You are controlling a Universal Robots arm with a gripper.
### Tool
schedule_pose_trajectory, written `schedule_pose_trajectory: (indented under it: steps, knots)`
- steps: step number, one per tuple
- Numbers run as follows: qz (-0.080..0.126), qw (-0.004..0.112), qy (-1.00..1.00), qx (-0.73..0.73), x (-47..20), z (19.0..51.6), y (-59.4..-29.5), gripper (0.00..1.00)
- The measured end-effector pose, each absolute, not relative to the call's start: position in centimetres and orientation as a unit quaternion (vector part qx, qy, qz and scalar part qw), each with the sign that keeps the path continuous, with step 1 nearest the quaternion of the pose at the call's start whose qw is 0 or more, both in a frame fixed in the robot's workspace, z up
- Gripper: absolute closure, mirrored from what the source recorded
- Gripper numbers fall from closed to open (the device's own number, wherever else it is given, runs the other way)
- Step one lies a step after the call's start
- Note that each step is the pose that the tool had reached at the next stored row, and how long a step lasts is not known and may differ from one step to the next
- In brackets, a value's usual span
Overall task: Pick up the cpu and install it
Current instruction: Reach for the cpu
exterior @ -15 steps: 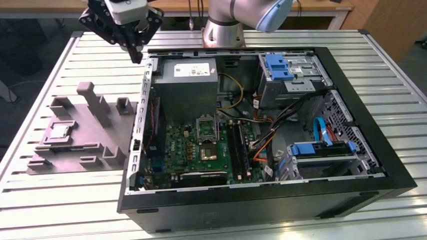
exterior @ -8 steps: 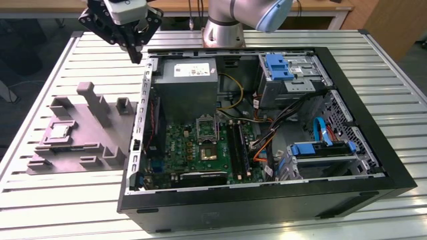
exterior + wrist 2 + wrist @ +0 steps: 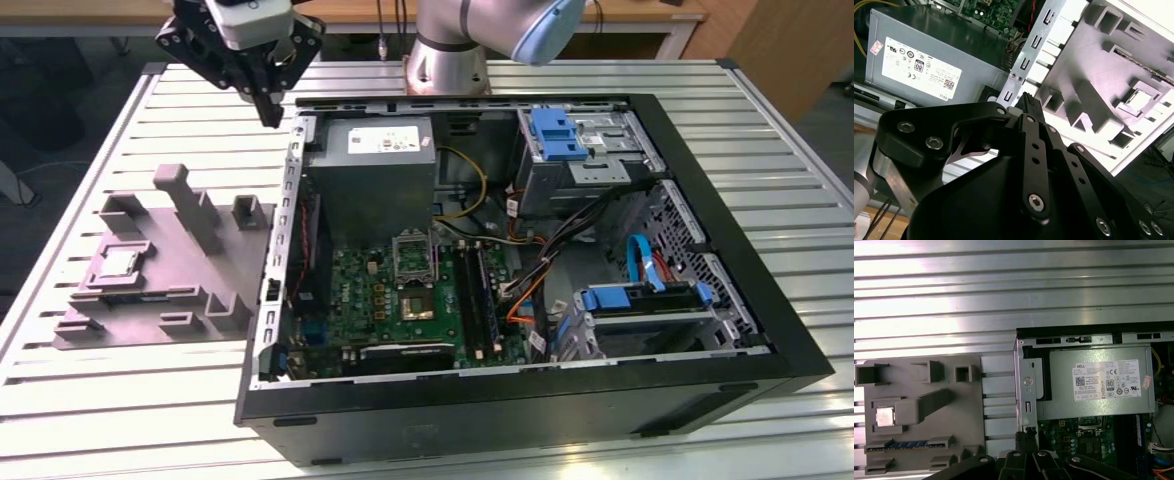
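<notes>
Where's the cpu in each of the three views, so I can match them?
Exterior view: cpu in a pocket of the grey holder plate, at the exterior view's left.
First wrist view: cpu in that pocket, beside a raised block.
Second wrist view: cpu in that same pocket.
Shared landmark: the labelled power supply.
</notes>
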State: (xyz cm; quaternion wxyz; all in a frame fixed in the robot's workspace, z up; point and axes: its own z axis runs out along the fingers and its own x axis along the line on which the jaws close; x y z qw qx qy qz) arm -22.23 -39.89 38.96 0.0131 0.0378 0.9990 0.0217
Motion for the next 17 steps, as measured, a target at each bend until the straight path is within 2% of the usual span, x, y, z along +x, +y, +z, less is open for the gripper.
schedule_pose_trajectory:
  steps: [17]
  knots:
    - [0.022, 0.013, 0.999, 0.038, -22.57, 38.90, -39.89, 0.89]
